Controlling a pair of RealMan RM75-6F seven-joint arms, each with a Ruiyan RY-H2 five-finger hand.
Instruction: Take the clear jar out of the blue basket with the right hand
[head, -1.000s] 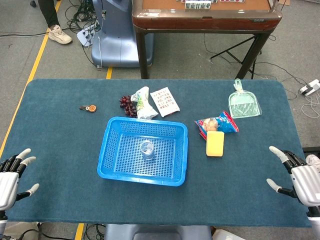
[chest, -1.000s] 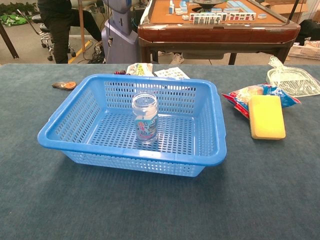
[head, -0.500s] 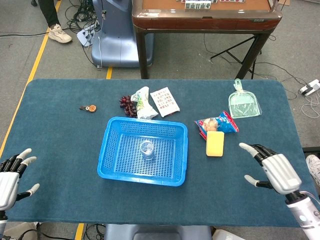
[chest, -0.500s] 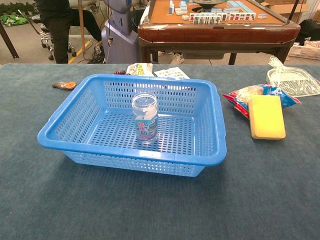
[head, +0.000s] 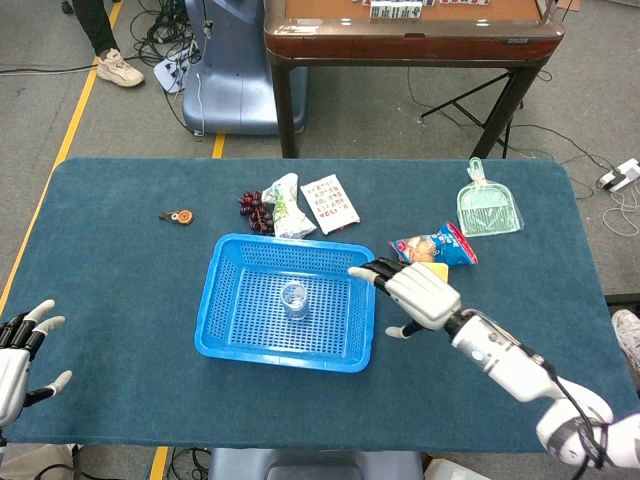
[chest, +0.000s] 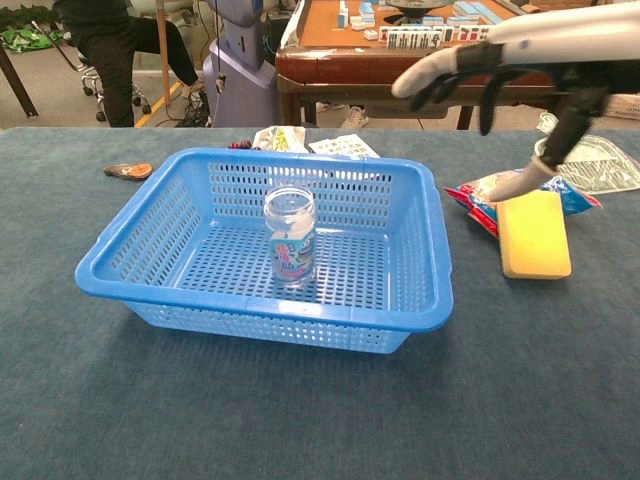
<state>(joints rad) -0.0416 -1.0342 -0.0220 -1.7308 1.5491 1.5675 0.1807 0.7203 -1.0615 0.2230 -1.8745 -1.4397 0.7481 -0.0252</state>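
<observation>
The clear jar (head: 294, 299) (chest: 289, 236) stands upright near the middle of the blue basket (head: 232, 334) (chest: 400, 320), with a coloured label and no lid. My right hand (head: 416, 294) (chest: 510, 80) hovers open above the basket's right rim, fingers spread and pointing left toward the jar, holding nothing. It is apart from the jar. My left hand (head: 14, 357) hovers open at the table's near left corner, seen only in the head view.
A yellow sponge (chest: 533, 233) and a snack bag (head: 440, 246) lie right of the basket, under my right hand. A green dustpan (head: 487, 208) sits far right. Behind the basket lie a wrapper (head: 284, 204), grapes (head: 254, 211), a card (head: 329, 203) and a small orange tool (head: 178, 215).
My right hand has swept from the table's near right edge leftward to the basket's right rim, entering the chest view. The left hand has stayed almost still.
</observation>
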